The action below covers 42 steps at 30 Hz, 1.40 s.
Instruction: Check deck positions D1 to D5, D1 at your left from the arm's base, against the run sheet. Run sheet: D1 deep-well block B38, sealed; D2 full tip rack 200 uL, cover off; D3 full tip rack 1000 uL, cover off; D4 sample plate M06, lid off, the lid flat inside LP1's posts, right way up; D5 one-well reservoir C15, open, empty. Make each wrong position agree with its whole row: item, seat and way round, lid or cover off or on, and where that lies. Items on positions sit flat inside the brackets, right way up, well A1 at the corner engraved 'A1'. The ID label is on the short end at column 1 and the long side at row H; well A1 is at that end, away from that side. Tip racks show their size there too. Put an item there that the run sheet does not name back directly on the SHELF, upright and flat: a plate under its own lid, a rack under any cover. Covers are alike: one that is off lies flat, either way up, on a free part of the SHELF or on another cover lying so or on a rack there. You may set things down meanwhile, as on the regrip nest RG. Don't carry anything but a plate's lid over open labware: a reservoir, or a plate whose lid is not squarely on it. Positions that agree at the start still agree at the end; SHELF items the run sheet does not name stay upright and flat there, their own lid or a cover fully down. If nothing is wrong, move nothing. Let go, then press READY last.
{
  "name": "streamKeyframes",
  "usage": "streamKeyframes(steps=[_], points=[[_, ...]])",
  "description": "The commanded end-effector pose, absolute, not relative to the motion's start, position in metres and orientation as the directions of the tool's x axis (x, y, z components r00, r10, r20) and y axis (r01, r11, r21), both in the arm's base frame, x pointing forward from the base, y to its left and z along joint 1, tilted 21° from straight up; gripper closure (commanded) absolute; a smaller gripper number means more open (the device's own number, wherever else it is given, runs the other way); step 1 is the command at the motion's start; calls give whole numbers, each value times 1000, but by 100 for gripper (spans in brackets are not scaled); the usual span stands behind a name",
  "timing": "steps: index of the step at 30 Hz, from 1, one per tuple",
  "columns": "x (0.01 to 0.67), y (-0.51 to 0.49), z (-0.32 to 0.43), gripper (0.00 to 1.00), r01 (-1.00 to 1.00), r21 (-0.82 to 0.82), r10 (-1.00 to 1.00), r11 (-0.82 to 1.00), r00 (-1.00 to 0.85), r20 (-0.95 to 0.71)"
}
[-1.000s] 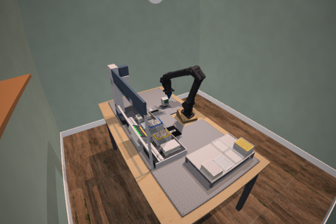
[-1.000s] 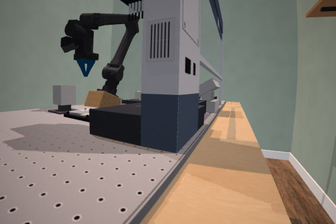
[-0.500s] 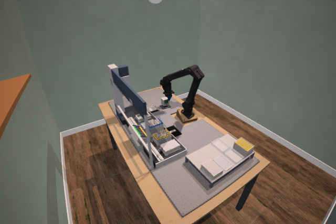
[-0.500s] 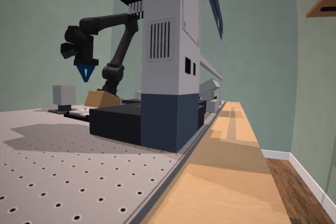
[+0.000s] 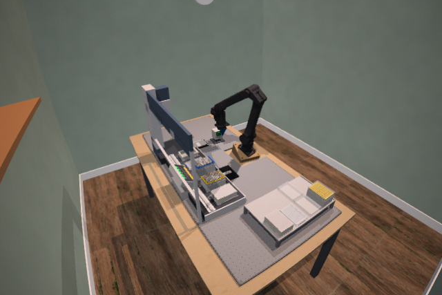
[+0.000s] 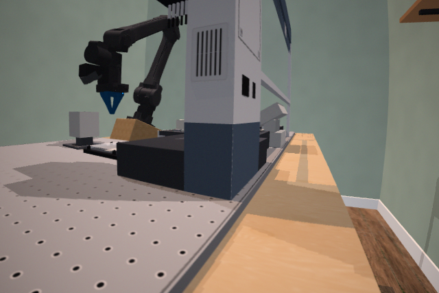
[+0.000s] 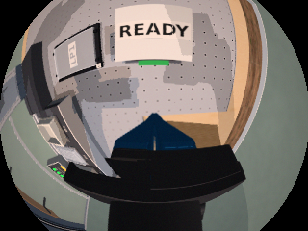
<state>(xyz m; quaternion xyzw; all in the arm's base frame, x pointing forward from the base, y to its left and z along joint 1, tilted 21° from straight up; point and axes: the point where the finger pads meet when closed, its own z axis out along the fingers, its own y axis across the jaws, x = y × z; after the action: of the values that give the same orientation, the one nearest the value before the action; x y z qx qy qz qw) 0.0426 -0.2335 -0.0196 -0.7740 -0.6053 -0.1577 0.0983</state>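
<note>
Above the far corner of the perforated deck plate (image 6: 70,211), the black arm (image 5: 246,106) bends over and points its gripper (image 6: 112,105) straight down; the blue fingers are pressed together into one narrow tip and hold nothing. A little ahead of that tip stands the READY button (image 7: 154,31), a white block on a short dark foot with a green strip along its near edge. From the side, the fingertips hang about level with the button's top face and slightly off to one side, with open air between them. An empty lid park in a dark frame (image 7: 77,54) lies just beside the button. Further along the deck, two tip racks (image 5: 210,172) sit under the grey gantry (image 5: 171,117), and the shelf (image 5: 260,209) carries white labware at the near end
</note>
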Motion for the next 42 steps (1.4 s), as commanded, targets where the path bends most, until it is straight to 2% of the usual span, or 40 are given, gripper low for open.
streamKeyframes(steps=[1, 3, 19, 20, 28, 42], points=[[47, -239, -23, 100, 968, 44, 912, -246, 216, 348], [45, -255, -16, 100, 966, 59, 925, -251, 221, 310], [50, -230, -46, 100, 968, 44, 912, -246, 216, 349], [49, -259, -32, 100, 966, 68, 932, -250, 220, 288], [48, -244, -39, 100, 967, 54, 921, -248, 218, 323], [40, -276, -46, 100, 967, 61, 927, -248, 218, 304]])
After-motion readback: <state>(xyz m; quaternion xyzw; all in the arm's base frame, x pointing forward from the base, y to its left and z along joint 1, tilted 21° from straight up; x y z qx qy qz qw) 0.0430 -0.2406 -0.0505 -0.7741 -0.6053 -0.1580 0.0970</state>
